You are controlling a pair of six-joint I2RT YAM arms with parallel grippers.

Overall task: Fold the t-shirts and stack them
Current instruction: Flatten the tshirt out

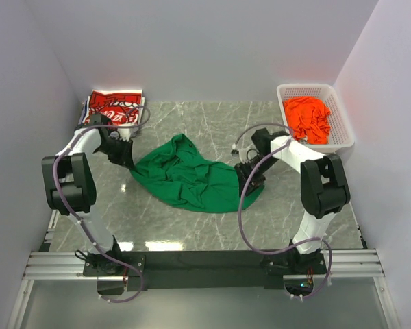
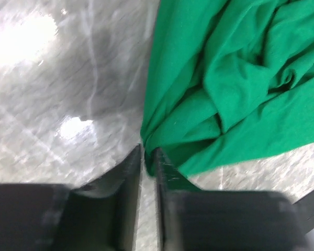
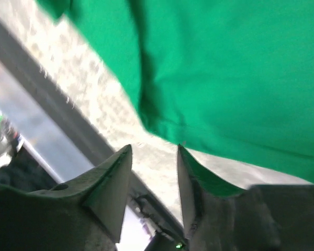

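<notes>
The bright green t-shirt (image 1: 192,175) lies crumpled in the middle of the marble table (image 1: 192,123). My left gripper (image 1: 127,156) is at its left corner. In the left wrist view the jaws (image 2: 148,152) are nearly together, with a bit of the green t-shirt (image 2: 235,78) edge pinched at the tips. My right gripper (image 1: 250,179) is at the shirt's right edge. Its jaws (image 3: 154,149) stand open over bare table, with the green hem (image 3: 225,68) just past the tips. The red t-shirt (image 1: 115,108) with white print lies folded at the back left. The orange t-shirt (image 1: 308,118) sits bunched in the basket.
A white mesh basket (image 1: 305,88) stands at the back right against the wall. White walls close in the table on three sides. The arms' black mounting rail (image 1: 205,262) runs along the near edge.
</notes>
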